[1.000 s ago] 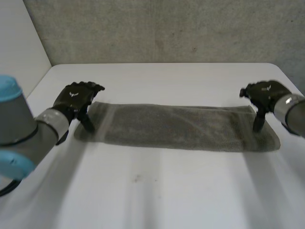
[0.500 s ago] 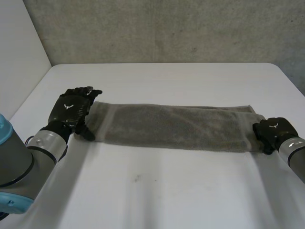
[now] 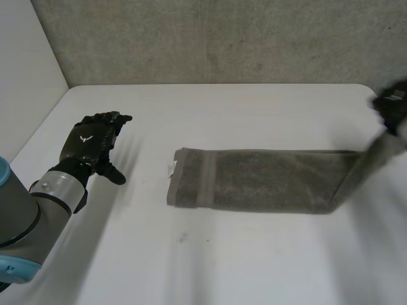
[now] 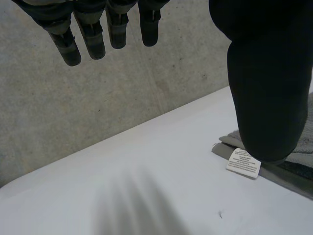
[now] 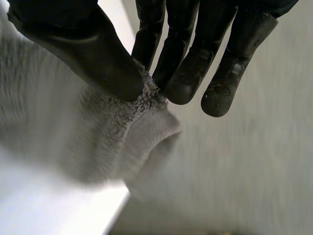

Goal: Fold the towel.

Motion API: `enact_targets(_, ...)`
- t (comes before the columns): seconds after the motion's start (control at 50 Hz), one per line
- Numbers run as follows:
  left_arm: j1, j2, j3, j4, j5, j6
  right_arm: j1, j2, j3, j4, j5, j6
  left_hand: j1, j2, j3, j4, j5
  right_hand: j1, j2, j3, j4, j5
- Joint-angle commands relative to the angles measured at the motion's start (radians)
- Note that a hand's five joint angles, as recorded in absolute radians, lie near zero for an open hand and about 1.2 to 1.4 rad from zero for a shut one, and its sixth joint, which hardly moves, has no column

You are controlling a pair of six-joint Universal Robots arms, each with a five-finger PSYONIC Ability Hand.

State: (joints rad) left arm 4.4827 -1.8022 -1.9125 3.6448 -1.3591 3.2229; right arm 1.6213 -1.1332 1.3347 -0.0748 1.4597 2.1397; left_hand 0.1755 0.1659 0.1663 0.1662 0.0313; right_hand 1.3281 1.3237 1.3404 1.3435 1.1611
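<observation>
L hand (image 3: 89,141) off towel (image 3: 254,180), R hand (image 3: 392,103) lifted its end, dragged rightward

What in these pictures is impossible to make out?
Head view: the right hand is cut off by the picture's edge.
Left wrist view: the left hand hides part of the towel; print on the label is too small to read.
Right wrist view: its fingers cover the pinched spot, so corner or edge is unclear.

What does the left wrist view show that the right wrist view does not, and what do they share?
Left wrist view: the left hand open over the white table, apart from the towel end that lies flat with its white label. Right wrist view: the right hand pinching a lifted towel end between thumb and fingers. Both: the grey towel.
</observation>
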Motion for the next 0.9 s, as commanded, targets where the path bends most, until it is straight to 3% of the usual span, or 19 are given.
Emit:
enact_targets(0.02, 0.0, 0.001, -0.003, 0.0, 0.0, 0.002, 0.387, 0.084, -0.126, -0.01, 0.001, 0.039, -0.001, 0.009, 0.008, 0.008, -0.031, 0.068, 0.073, 0.056, 0.053, 0.061)
enact_targets(0.06, 0.0, 0.001, -0.003, 0.0, 0.0, 0.0, 0.565, 0.176, -0.195, -0.011, 0.007, 0.043, -0.001, 0.009, 0.008, 0.008, -0.031, 0.068, 0.073, 0.056, 0.053, 0.061)
enact_targets(0.08, 0.0, 0.001, -0.003, 0.0, 0.0, 0.0, 0.566, 0.176, -0.195, -0.011, 0.007, 0.043, -0.001, 0.009, 0.008, 0.008, -0.031, 0.068, 0.073, 0.056, 0.053, 0.061)
enact_targets(0.12, 0.001, 0.001, -0.003, 0.0, 0.0, 0.002, 0.685, 0.281, -0.244, -0.01, 0.013, 0.043, -0.001, 0.009, 0.008, 0.008, -0.031, 0.068, 0.073, 0.056, 0.053, 0.061)
enact_targets(0.22, 0.003, 0.0, -0.008, 0.002, 0.0, 0.002, 0.77, 0.381, -0.267, -0.008, 0.018, 0.054, -0.001, 0.009, 0.008, 0.008, -0.031, 0.068, 0.073, 0.056, 0.053, 0.061)
enact_targets(0.36, 0.004, 0.0, -0.016, 0.008, 0.003, 0.002, 0.787, 0.414, -0.252, -0.005, 0.019, 0.091, -0.001, 0.009, 0.008, 0.008, -0.031, 0.068, 0.073, 0.056, 0.053, 0.061)
enact_targets(0.4, 0.003, 0.0, -0.016, 0.009, 0.003, 0.002, 0.784, 0.402, -0.246, 0.0, 0.022, 0.105, -0.001, 0.009, 0.008, 0.008, -0.031, -0.054, -0.05, -0.066, -0.069, -0.062)
enact_targets(0.44, 0.003, 0.0, -0.016, 0.009, 0.003, 0.002, 0.773, 0.318, -0.2, -0.005, 0.025, 0.158, -0.001, 0.009, 0.008, 0.008, -0.031, -1.154, -1.149, -1.166, -1.169, -1.161)
enact_targets(0.52, 0.001, 0.0, -0.017, 0.012, 0.003, 0.003, 0.724, 0.202, -0.112, -0.017, 0.039, 0.255, -0.001, 0.009, 0.008, 0.008, -0.031, -1.154, -1.149, -1.166, -1.169, -1.161)
enact_targets(0.56, 0.001, -0.002, -0.017, 0.012, 0.003, 0.002, 0.613, 0.114, -0.024, -0.03, 0.074, 0.369, -0.001, 0.009, 0.008, 0.008, -0.031, -1.154, -1.149, -1.166, -1.169, -1.161)
enact_targets(0.66, 0.0, -0.003, -0.017, 0.012, 0.003, 0.002, 0.488, 0.044, 0.105, 0.001, 0.077, 0.517, -0.001, 0.009, 0.008, 0.008, -0.031, -1.154, -1.149, -1.166, -1.169, -1.161)
enact_targets(0.84, -0.01, -0.014, -0.019, 0.014, 0.003, 0.005, 0.327, 0.02, 0.285, 0.026, 0.019, 0.536, -0.001, 0.009, 0.008, 0.008, -0.031, -1.154, -1.149, -1.166, -1.169, -1.161)
enact_targets(0.86, -0.01, -0.014, -0.019, 0.014, 0.003, 0.005, 0.316, 0.023, 0.303, 0.012, -0.001, 0.528, -0.001, 0.009, 0.008, 0.008, -0.031, -1.101, -1.096, -1.113, -1.116, -1.108)
enact_targets(0.88, -0.011, -0.016, -0.019, 0.014, 0.003, 0.005, 0.309, 0.029, 0.317, -0.009, -0.008, 0.519, -0.001, 0.009, 0.008, 0.008, -0.031, -0.846, -0.842, -0.859, -0.862, -0.854)
enact_targets(0.9, -0.011, -0.016, -0.019, 0.014, 0.003, 0.005, 0.308, 0.029, 0.317, -0.01, -0.009, 0.519, -0.001, 0.009, 0.008, 0.008, -0.031, -0.844, -0.839, -0.856, -0.859, -0.851)
